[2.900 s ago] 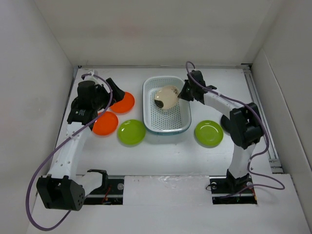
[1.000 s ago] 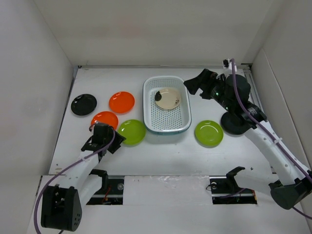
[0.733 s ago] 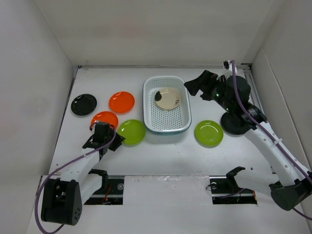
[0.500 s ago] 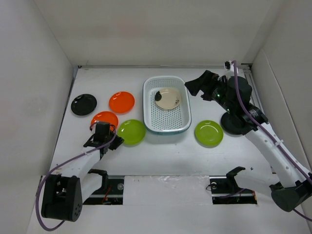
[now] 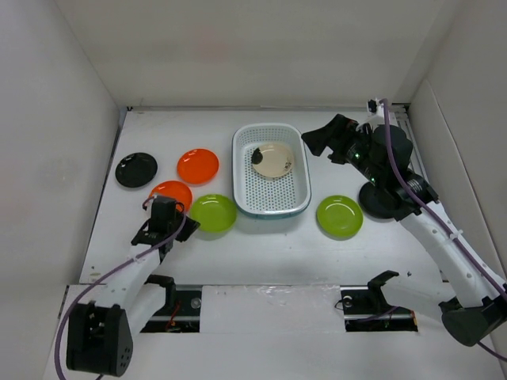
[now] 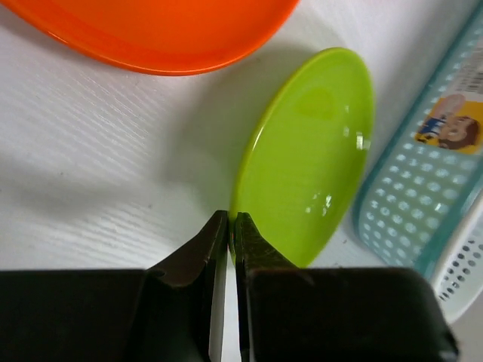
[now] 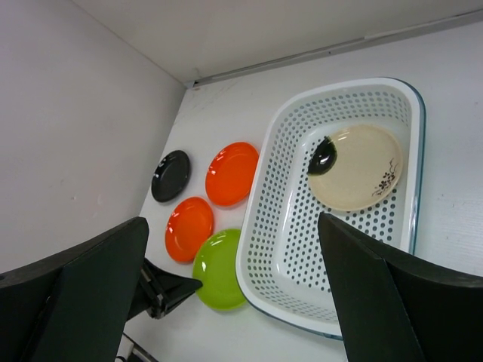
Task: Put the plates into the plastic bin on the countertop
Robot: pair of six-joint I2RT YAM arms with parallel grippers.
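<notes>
Pinching rim of green plate, left tool is clenched; right tool gapes empty.

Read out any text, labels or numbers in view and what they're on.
Bin sticker: a cartoon figure, no legible words.
Label above it: print too blurred to read.
No other text can be made out.

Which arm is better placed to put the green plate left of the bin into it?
Left, probably. The left gripper is closed at the rim of the lime green plate, beside the plastic bin. The right gripper is open, across the bin from it.
</notes>
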